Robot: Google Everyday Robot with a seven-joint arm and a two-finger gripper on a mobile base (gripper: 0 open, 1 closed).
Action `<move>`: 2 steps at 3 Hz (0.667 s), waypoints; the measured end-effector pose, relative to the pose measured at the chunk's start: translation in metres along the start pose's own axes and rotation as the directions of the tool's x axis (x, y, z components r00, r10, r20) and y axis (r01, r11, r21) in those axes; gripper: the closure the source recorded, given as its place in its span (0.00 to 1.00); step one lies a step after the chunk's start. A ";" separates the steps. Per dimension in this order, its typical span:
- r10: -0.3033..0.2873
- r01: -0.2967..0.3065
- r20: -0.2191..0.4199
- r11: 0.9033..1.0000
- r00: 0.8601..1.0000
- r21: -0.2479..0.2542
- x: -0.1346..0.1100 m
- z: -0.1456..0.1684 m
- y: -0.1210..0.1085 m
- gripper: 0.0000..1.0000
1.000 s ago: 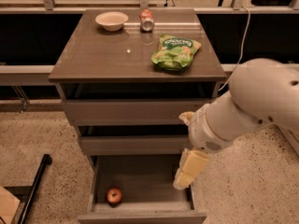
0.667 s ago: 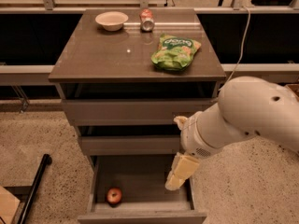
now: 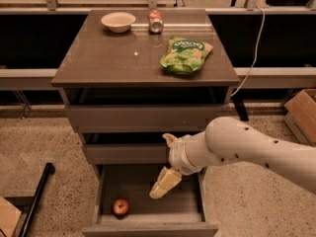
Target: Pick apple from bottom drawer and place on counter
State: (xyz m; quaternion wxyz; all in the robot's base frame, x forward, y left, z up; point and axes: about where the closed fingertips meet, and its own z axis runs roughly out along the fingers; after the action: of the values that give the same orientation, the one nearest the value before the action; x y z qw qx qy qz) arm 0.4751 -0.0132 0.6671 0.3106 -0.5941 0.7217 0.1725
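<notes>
Well, the apple (image 3: 121,207) sits on the dark floor of the bottom drawer (image 3: 148,228), front-left corner, near the front wall. It's round, so no real long axis, and which way the stem points can't be told.

The drawer is pulled out w/ only the apple inside. The two drawers above are shut.

On the counter (image 3: 108,63): a pale bowl (image 3: 118,21) at the back, nothing visible in it, a soda can (image 3: 155,20) just beside it, and a green chip bag (image 3: 186,55) toward the right.

The gripper (image 3: 160,166) hangs over the drawer's middle, right of the apple and apart from it. Its cream fingers (image 3: 165,182) are spread wide, holding nothing.

Vs. 0.7 s ago: the gripper has shifted left, closer to the apple. The apple hasn't moved.
</notes>
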 end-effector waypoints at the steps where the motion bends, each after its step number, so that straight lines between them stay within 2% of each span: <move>1: 0.011 -0.010 0.013 0.999 1.000 -0.046 0.014 0.023 0.010 0.00; 2: 0.025 -0.024 0.039 0.999 0.999 -0.036 0.014 0.038 0.009 0.00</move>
State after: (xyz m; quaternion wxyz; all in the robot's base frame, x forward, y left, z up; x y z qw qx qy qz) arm 0.4741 0.0022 0.6287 0.3119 -0.5870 0.7196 0.2006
